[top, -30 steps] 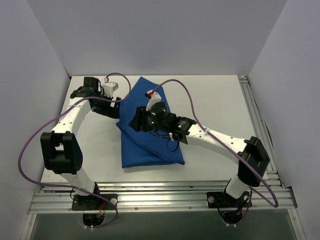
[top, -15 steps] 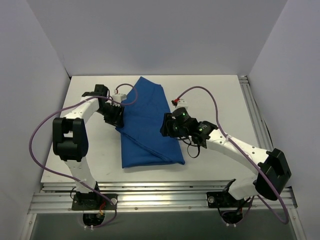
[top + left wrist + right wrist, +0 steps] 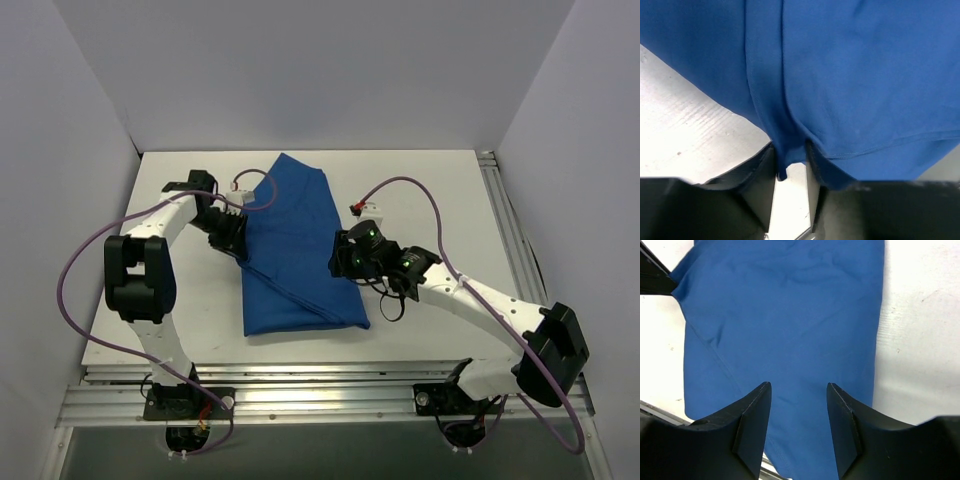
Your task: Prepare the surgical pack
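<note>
Near edge of the desk (image 3: pixel 440 190): both arm bases, side by side.

Just beyond them the surgical pack (image 3: pixel 295 250) lies flat on the desk, left of centre. It is a long royal-blue parcel of folded cloth. The near end is square toward the bases and the far end narrows to a point. A diagonal fold line crosses the near half.

Right end effector (image 3: pixel 796 390): over the pack's right side, about mid-length. The fingers are part open with nothing between them. Its wrist view shows mostly blue cloth and a strip of bare desk at the right. The tips are clear of the cloth.

Left end effector (image 3: pixel 790 170): a little farther back, at the pack's left edge. The fingers are drawn together on a pinch of blue cloth, and its wrist view shows a ridge of fabric running down into the narrow gap. The edge there is pulled out into a small corner toward the fingers.

Farthest: the pack's pointed tip, near the back of the desk, lying flat and not folded back.

Progress, as a judgement: the wrapping looks well along. The cloth is folded over lengthwise and no contents show, so whatever is inside is covered. Likely left to do: lay or tuck the pinched left edge, fold in the far tip, and square the parcel up.
</note>
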`<action>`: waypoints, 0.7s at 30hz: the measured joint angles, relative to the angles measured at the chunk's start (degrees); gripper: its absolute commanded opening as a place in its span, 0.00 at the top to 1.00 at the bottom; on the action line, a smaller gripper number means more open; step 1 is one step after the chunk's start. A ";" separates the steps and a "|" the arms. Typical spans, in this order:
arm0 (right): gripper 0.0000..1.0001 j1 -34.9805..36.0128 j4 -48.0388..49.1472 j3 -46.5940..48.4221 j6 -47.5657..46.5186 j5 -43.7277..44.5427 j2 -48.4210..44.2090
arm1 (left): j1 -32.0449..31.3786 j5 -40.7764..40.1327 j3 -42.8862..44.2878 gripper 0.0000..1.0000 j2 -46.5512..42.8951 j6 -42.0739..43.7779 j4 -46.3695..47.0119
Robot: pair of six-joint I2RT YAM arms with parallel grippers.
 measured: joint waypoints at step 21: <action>1.00 7.30 5.86 -4.68 1.05 -1.57 -0.31 | 1.20 -0.76 7.82 0.98 1.09 0.28 -1.09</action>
